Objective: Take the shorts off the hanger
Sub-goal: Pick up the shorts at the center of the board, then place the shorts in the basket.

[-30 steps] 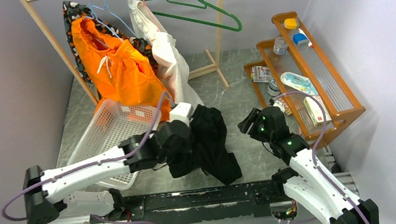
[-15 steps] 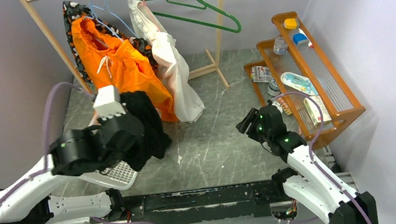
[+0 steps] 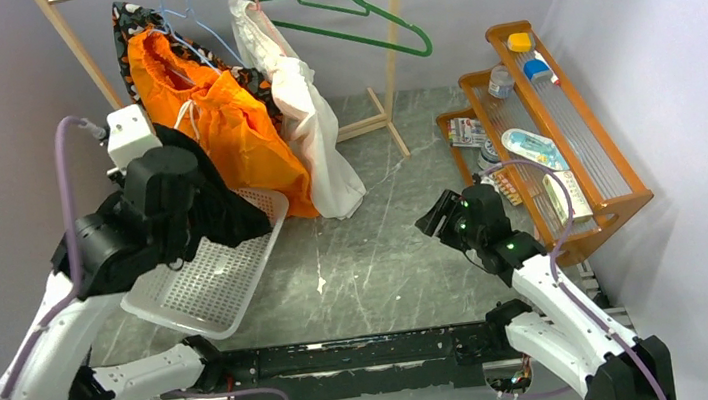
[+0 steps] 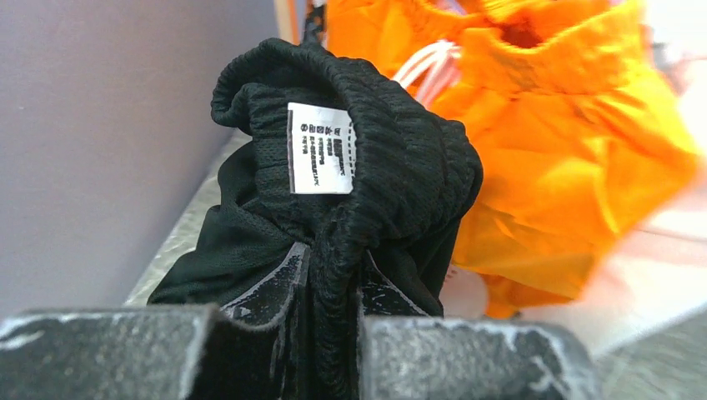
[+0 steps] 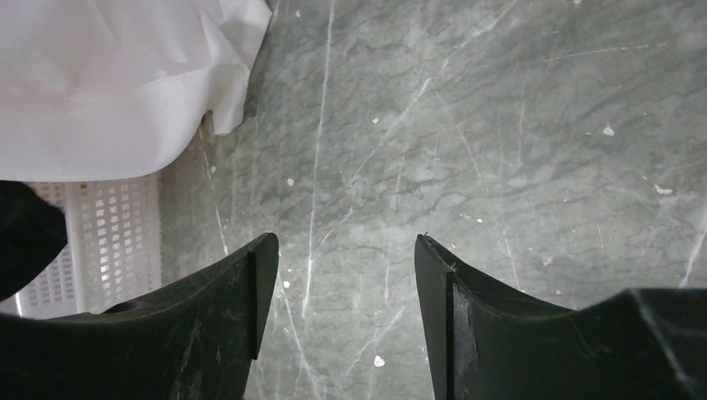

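The bright orange shorts (image 3: 221,125) hang from a pale wire hanger (image 3: 192,19) on the wooden rack at the back left, white drawstring showing. In the left wrist view the shorts (image 4: 567,142) fill the background on the right. My left gripper (image 4: 333,283) is shut on a bunched black garment (image 4: 367,167), its white label facing the camera. From above, that black garment (image 3: 220,210) hangs under my raised left wrist, over the white basket (image 3: 210,292) and just left of the shorts. My right gripper (image 3: 433,219) stands open and empty (image 5: 346,250) over the bare marble table.
A white garment (image 3: 305,115) hangs beside the shorts, its hem reaching the table. An empty green hanger (image 3: 358,8) is on the rail. A wooden shelf (image 3: 574,135) with bottles and packets stands at the right. The rack's slanted post (image 3: 105,77) is close to my left wrist.
My left arm has swung left and upward with the black garment, from the middle of the table to above the basket. The right arm has barely moved.
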Available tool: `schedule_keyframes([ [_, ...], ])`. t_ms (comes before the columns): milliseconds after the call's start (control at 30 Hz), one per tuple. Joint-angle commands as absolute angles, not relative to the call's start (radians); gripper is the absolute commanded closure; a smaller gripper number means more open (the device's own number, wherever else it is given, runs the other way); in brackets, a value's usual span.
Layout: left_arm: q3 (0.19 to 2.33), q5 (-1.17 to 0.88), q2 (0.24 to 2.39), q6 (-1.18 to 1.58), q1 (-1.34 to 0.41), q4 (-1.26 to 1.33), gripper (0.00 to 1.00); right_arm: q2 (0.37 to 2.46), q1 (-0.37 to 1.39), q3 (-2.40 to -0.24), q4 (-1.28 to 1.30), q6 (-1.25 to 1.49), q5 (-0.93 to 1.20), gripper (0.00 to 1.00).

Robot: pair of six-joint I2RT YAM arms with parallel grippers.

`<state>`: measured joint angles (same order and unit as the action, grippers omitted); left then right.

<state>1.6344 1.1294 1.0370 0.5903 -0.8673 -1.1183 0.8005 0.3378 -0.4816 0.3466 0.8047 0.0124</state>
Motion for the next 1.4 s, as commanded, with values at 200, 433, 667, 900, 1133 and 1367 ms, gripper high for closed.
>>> schedule_keyframes([
  [200,1.387,0.541,1.071,0.391,-0.511,-0.783,0.93,0.813,0.337,-0.521,0.342,0.763,0.055,0.35],
  [433,1.194,0.146,1.083,0.468,-0.226,-0.673,0.93,0.832,0.338,-0.530,0.363,0.733,0.070,0.35],
  [667,1.048,0.023,1.123,0.611,-0.069,-0.650,0.93,0.865,0.337,-0.548,0.362,0.713,0.082,0.34],
  [900,0.828,-0.068,1.107,0.672,-0.049,-0.392,0.93,0.876,0.336,-0.598,0.310,0.668,0.184,0.33],
  [1133,1.002,-0.097,1.395,0.695,-0.018,-0.412,0.90,0.910,0.337,-0.688,0.265,0.638,0.321,0.32],
  [1367,0.854,-0.048,1.425,0.735,-0.009,-0.278,0.49,0.939,0.338,-0.781,0.312,0.607,0.308,0.31],
])
